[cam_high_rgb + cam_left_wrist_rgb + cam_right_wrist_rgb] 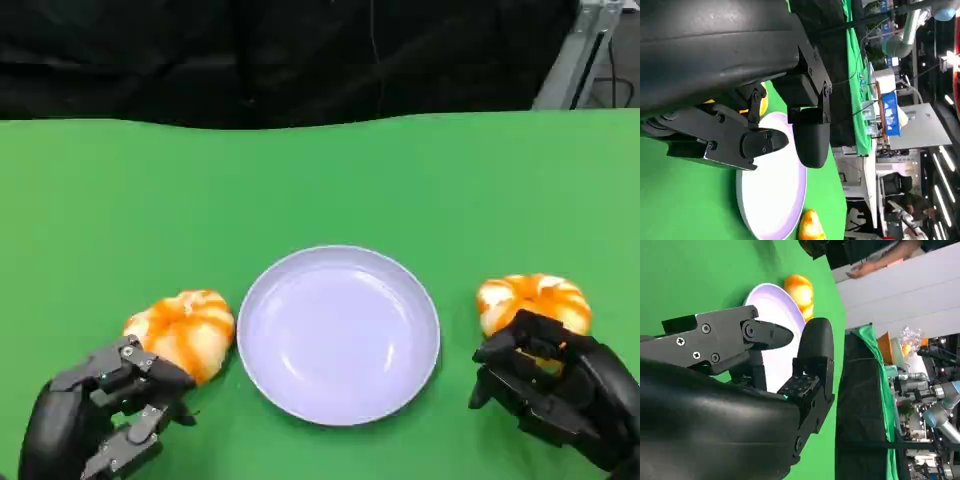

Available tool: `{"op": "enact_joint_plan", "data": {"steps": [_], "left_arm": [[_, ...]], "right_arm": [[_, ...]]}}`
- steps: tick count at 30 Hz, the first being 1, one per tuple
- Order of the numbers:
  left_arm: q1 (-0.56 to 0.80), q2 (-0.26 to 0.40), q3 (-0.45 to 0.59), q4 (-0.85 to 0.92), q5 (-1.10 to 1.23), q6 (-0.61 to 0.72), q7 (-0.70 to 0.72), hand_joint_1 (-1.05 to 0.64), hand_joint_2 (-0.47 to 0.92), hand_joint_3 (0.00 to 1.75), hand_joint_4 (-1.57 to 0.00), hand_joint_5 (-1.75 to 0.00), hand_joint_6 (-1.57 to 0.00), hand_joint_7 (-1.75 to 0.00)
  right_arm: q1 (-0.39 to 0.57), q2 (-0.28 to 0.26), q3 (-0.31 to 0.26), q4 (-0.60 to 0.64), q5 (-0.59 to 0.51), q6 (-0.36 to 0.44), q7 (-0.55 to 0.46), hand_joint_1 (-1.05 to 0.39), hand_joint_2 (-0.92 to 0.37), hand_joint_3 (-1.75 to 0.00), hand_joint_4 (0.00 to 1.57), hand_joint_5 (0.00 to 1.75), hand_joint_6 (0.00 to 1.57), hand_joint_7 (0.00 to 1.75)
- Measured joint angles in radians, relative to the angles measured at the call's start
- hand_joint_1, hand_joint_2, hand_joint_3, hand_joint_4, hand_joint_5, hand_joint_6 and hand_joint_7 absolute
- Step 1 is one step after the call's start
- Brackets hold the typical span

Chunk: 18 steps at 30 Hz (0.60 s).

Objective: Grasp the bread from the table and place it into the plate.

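Observation:
A lilac plate lies at the middle of the green table. One orange-and-white bread lies just left of it, another bread to its right. My left hand sits at the near-left side of the left bread, fingers apart and holding nothing. My right hand is at the near edge of the right bread, its fingers spread and overlapping that edge. In the left wrist view the fingers stand apart over the plate, with the far bread beyond. The right wrist view shows the plate and the left bread past its fingers.
The green cloth stretches to a black backdrop at the far edge. A metal frame stands at the far right. A person's hand and other equipment show beyond the table in the right wrist view.

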Motion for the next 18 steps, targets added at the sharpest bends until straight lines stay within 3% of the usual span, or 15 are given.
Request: {"op": "enact_joint_plan", "data": {"steps": [15,18], "left_arm": [[0.0,0.0,0.0,0.0,-0.002,0.0,0.0,-0.02,0.92,0.48,-0.81,-1.36,-0.89,-1.02],[0.0,0.0,0.0,0.0,-0.002,0.0,0.0,-0.02,0.92,0.43,-0.82,-1.1,-0.98,-0.67]], "right_arm": [[-0.004,0.0,0.0,-0.002,0.0,0.001,0.0,-0.05,-0.9,-0.4,0.54,1.61,0.66,1.1],[-0.004,0.0,0.0,-0.003,0.0,0.002,0.0,-0.04,-0.89,-0.41,0.55,1.61,0.65,1.1]]}}
